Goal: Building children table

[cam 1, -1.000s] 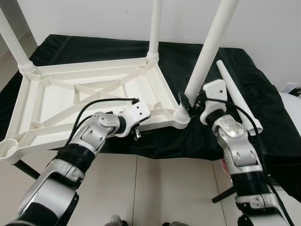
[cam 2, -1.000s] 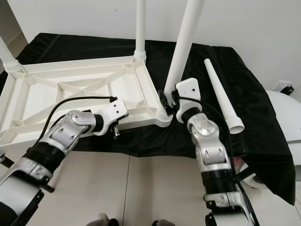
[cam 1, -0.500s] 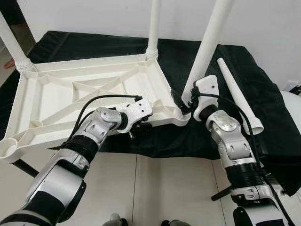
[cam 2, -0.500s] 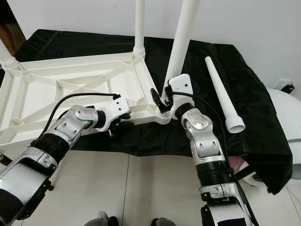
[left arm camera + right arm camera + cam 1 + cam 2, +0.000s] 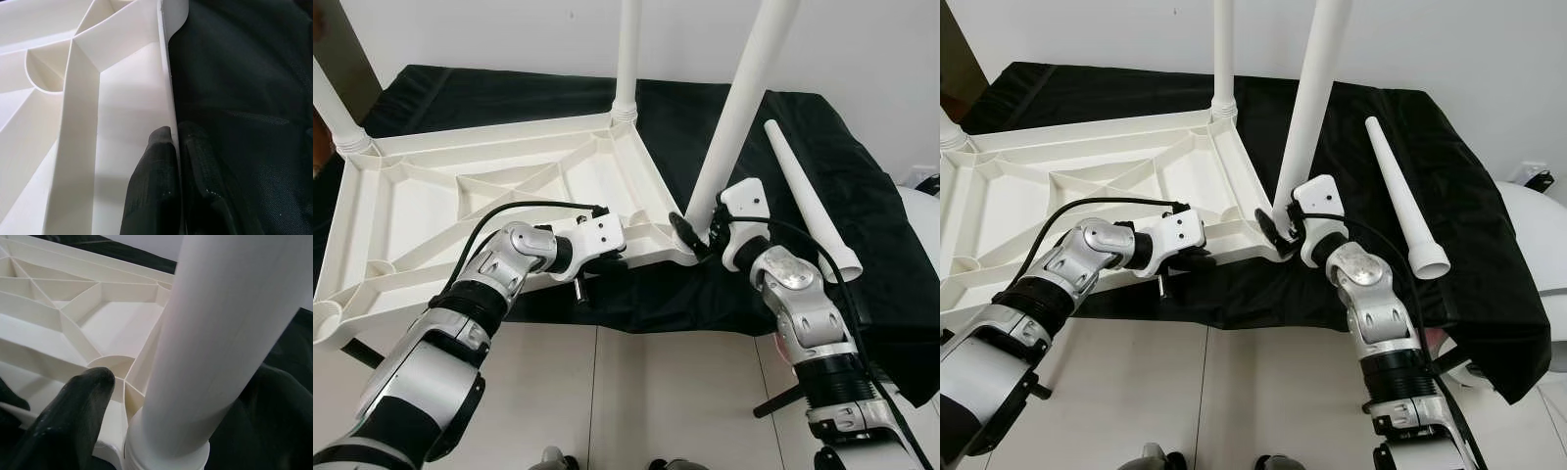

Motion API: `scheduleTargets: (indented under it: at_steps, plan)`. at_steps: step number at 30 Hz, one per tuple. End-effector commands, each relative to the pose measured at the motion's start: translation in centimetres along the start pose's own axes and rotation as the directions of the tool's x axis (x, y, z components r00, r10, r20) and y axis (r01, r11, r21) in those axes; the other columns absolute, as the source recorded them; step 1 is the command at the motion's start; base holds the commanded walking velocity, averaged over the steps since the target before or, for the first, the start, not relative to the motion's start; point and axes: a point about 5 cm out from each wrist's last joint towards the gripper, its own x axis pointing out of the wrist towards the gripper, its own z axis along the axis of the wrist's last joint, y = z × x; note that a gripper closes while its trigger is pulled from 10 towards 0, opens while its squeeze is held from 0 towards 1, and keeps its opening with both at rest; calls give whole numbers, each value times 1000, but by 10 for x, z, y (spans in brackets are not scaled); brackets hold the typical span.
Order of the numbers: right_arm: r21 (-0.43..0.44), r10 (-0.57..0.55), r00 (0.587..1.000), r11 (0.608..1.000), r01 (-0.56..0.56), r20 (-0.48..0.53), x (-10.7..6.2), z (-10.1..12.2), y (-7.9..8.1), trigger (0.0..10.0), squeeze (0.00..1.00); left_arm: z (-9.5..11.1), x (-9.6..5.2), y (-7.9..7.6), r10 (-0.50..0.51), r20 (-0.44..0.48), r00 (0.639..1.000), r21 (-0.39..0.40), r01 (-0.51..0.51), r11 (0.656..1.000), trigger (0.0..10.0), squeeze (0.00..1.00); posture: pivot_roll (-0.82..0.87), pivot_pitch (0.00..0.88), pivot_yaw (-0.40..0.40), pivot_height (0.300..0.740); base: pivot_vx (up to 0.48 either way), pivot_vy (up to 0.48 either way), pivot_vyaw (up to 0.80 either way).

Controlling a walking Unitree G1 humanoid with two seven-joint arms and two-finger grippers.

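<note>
Our left pincer (image 5: pixel 174 147) is clenched on the thin near edge of the white tabletop (image 5: pixel 460 196), one finger on each side of the rim. That keeps the top from sliding. Our right pincer (image 5: pixel 690 227) is at the near right corner, around the bottom of a white leg (image 5: pixel 736 108). One black finger (image 5: pixel 73 411) sits just beside the leg, but we cannot tell if the pincer is squeezing it or not.

The tabletop lies upside down on a desk (image 5: pixel 862 196) with a black cloth over it. We see three legs standing up in their corners: this one, one at the far right corner (image 5: pixel 626 54), and one at the far left corner (image 5: pixel 337 108). We think the near right leg is being pushed or turned into its hole now.

The last leg (image 5: pixel 808 201) lies loose on the black cloth, beside our right arm. The near left corner socket (image 5: pixel 325 315) looks empty. So most of the job is done. We think one leg is left to fit, and then the table must be turned over.
</note>
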Motion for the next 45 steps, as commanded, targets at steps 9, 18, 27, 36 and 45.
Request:
scheduleTargets:
  at_steps: [9,18,27,36,45]
  plan:
    - [-37,138,990,990,-138,17,5,6,5,10000,0,-12,-3,-20,-147,-15,989,88,148,985,0,0,1,130,-35,740,0,0,0]
    - [43,159,987,986,-161,38,24,11,-9,10000,0,-12,-9,-28,-193,17,981,128,189,974,0,0,8,117,-46,740,0,0,0]
    - [153,445,895,887,-436,-27,20,-9,8,10000,0,-15,-30,-27,-199,37,979,156,191,969,0,0,24,109,-59,740,0,0,0]
    - [160,436,896,894,-419,-84,32,-25,14,10000,0,-16,-31,-34,-189,71,980,122,179,976,0,0,37,121,-62,740,0,0,0]
    - [176,424,905,895,-410,-43,35,-21,18,10000,0,-13,-13,-38,-151,68,986,89,145,985,10000,1000,30,132,-55,740,0,0,0]
